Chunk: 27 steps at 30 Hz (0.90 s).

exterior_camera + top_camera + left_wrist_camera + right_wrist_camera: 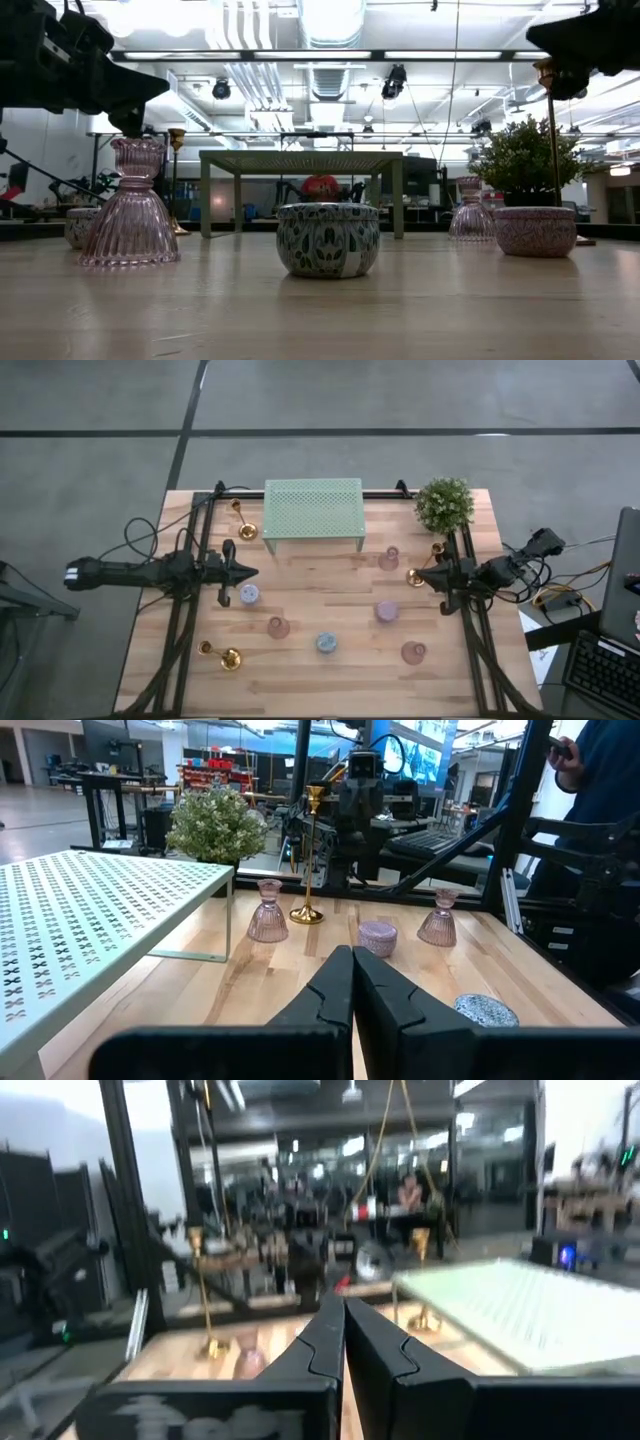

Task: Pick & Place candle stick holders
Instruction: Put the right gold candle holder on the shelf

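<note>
I see both tools pressed together, empty: left tool (252, 571) and right tool (418, 574) above the tabletop (330, 670); three gold candlesticks (415, 576) stand apart.

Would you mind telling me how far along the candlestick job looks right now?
Nothing looks done yet. The three candle stick holders stand apart on the table. The left gripper and right gripper are shut and empty. All picking and placing remains.
</note>
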{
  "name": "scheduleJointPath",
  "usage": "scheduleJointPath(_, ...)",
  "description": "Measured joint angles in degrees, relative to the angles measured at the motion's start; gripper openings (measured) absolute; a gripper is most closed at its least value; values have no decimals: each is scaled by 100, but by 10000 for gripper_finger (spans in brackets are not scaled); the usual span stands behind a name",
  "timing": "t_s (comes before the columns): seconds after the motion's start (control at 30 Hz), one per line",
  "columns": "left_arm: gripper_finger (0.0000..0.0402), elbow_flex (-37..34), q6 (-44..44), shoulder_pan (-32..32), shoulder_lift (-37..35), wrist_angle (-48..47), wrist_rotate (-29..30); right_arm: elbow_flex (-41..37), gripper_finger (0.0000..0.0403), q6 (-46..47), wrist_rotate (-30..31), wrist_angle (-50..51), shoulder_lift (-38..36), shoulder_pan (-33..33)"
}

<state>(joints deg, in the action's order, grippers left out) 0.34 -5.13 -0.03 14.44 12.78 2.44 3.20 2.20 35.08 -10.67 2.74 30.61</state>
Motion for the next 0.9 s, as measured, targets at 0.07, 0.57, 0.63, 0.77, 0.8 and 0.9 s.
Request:
scheduleJointPath(0.07, 7, 0, 0, 2, 0, -7, 1, 220, 8, 430, -42, 609, 0, 0)
scheduleJointPath(0.57, 7, 0, 0, 2, 0, 1, 1, 2272, 8, 1797, -2161, 3793, 0, 0)
scheduleJointPath(0.63, 7, 0, 0, 2, 0, 8, 1, 2342, 8, 1996, -2448, 3792, 8, 0)
scheduleJointPath(0.77, 7, 0, 0, 0, 0, 6, 1, 2370, 8, 2584, -2685, 3799, 11, 0)
scheduleJointPath(0.8, 7, 0, 0, 0, 0, 6, -1, 2367, 8, 2754, -2694, 3797, 11, 0)
scheduleJointPath(0.9, 7, 0, 0, 2, 0, 4, -1, 2340, 8, 3219, -2702, 3797, 11, 0)
